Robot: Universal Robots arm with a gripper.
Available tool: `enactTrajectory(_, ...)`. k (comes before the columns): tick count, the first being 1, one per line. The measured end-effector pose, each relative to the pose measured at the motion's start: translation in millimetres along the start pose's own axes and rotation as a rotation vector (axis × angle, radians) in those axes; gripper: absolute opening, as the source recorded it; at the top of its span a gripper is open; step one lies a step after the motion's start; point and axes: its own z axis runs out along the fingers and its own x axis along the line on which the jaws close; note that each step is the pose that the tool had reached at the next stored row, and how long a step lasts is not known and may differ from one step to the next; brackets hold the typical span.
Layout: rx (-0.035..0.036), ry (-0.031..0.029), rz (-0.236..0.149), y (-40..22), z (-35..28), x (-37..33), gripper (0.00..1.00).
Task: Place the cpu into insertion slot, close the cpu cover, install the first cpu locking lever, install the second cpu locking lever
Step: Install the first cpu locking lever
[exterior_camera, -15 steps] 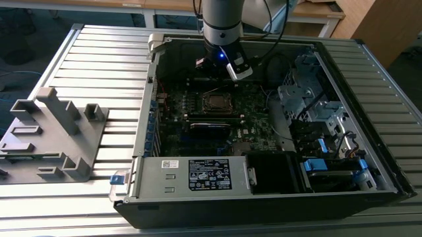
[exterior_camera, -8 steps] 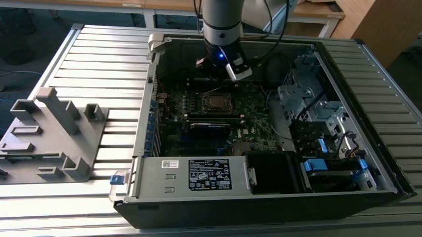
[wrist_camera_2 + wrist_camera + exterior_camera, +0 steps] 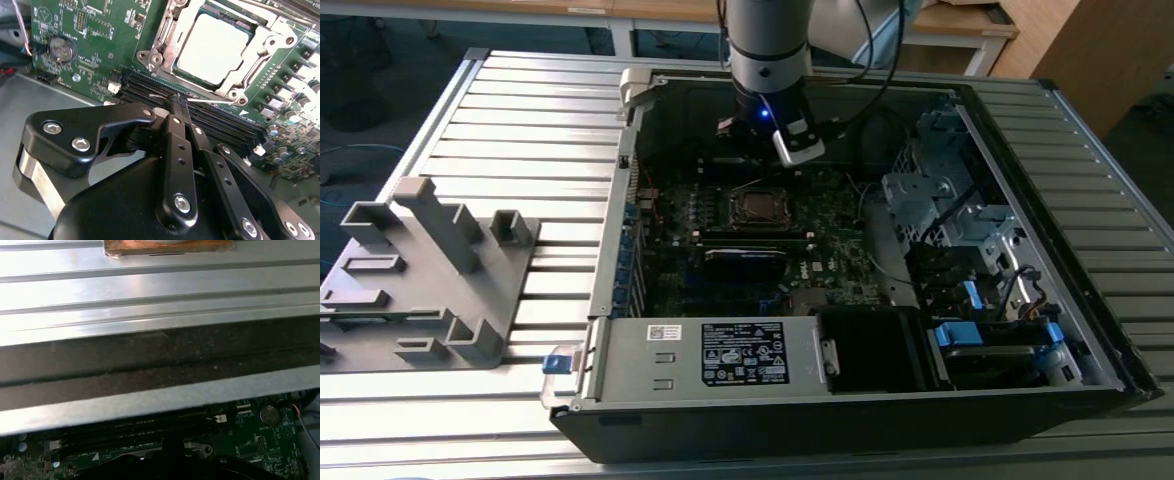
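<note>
- Exterior view: arm [image 3: 767, 50] reaches down into the open computer case [image 3: 616, 230], which lies on the slatted table [image 3: 520, 130]. Its tip hangs over the motherboard [image 3: 827, 270], close to the socket [image 3: 758, 208].
- Second wrist view: cpu [image 3: 212, 47] sits flat in the socket. Its silver top shows through the window of the cpu cover [image 3: 166, 32], which lies down around it.
- Gripper [image 3: 177, 100]: jaws drawn together, no gap visible at the tips.
- A thin bright rod [image 3: 212, 100] runs along the socket edge and meets the tips; cannot tell whether it is pinched.
- Tips sit between the socket and the black memory slots [image 3: 220, 122].
- Coin battery [image 3: 61, 48] on the board, well apart from the socket.
- First wrist view: table slats, dark case wall [image 3: 150, 365], a strip of green board.
- Exterior view: labelled power supply [image 3: 720, 355] at the case's near end. Grey fixture [image 3: 434, 265] stands on the table at the exterior view's left.
</note>
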Motion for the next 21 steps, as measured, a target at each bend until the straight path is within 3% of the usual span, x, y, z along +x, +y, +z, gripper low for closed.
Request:
enactTrajectory(4,0.0052,-0.0099,0.054,-0.2,0.5,0.1,0.10)
enactTrajectory(9,0.0076,-0.0145,0.078,0.7,0.8,0.8,0.10)
enactTrajectory(21,0.0026,-0.0158,0.092,1.1,-1.1,0.6,0.10)
